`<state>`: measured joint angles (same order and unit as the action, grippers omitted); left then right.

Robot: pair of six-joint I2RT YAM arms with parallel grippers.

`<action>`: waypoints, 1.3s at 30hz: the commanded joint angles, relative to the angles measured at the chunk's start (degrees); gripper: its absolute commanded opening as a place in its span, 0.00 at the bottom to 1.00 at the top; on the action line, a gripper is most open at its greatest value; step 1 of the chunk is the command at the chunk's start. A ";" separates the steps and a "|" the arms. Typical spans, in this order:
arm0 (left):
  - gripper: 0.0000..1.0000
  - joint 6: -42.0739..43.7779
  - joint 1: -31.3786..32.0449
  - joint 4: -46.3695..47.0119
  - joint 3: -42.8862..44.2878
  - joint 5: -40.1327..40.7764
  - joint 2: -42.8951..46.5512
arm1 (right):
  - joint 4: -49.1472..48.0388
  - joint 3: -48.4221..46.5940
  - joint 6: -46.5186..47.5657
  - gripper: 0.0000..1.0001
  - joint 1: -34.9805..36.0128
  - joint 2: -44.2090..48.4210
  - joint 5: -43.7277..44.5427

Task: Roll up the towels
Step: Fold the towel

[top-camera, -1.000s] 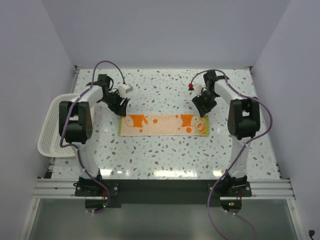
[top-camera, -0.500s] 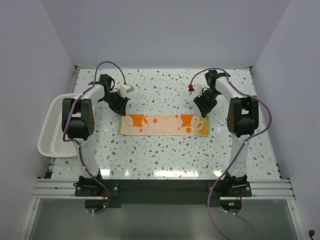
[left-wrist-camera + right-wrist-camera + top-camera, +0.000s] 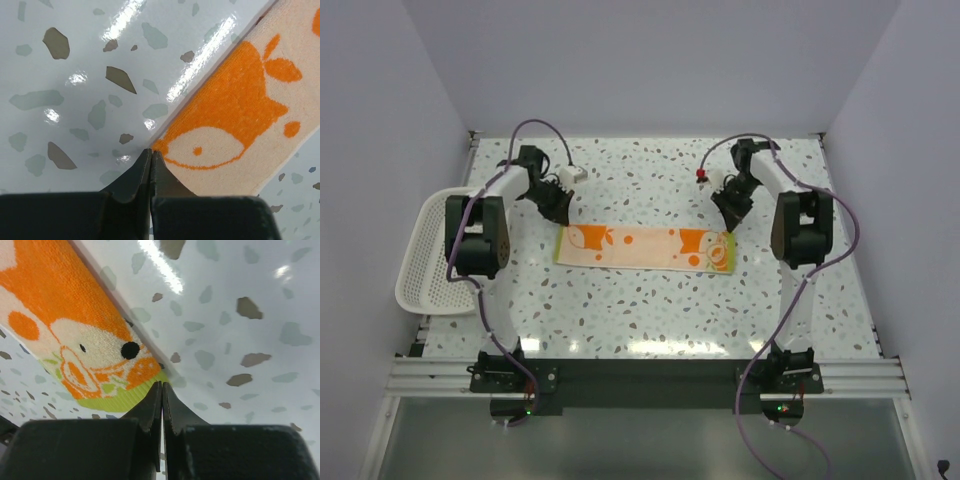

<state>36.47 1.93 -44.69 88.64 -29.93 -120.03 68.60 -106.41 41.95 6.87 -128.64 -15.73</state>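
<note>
The towel [image 3: 645, 248] lies flat across the middle of the table as one long, narrow strip, orange and cream with white marks and a green patch at its right end. My left gripper [image 3: 563, 217] is down at its far left corner. In the left wrist view the jaws [image 3: 151, 151] are shut, with the orange corner of the towel [image 3: 240, 115] right at their tips. My right gripper [image 3: 727, 228] is at the far right corner. Its jaws [image 3: 161, 385] are shut at the green edge of the towel [image 3: 75, 325].
A white mesh basket [image 3: 412, 262] hangs over the table's left edge, beside the left arm's elbow. Grey walls close in the table at the back and on both sides. Both arm bases stand on the black rail at the near edge.
Both grippers have gone from open to shut at the towel's far corners. Both wrists edged toward the back wall, and the towel's left end has shifted slightly.
</note>
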 commanded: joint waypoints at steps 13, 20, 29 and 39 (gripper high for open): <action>0.00 2.64 -0.97 -1.99 5.59 -3.20 3.22 | 8.04 -9.36 0.06 0.74 -2.04 1.99 -4.92; 0.00 2.20 -0.97 -0.58 3.47 -2.94 3.22 | 2.42 -0.11 0.49 0.74 2.87 2.79 -2.39; 0.00 1.41 -0.88 -0.67 4.52 -2.68 2.34 | 1.01 -1.17 3.04 0.66 3.50 -1.52 1.49; 0.00 0.80 -0.88 -0.40 4.61 -1.97 1.46 | 4.35 -4.33 5.77 0.47 2.18 -4.51 1.31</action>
<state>37.52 1.48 -45.41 92.12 -31.66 -118.24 71.24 -108.57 45.30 9.96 -131.87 -14.92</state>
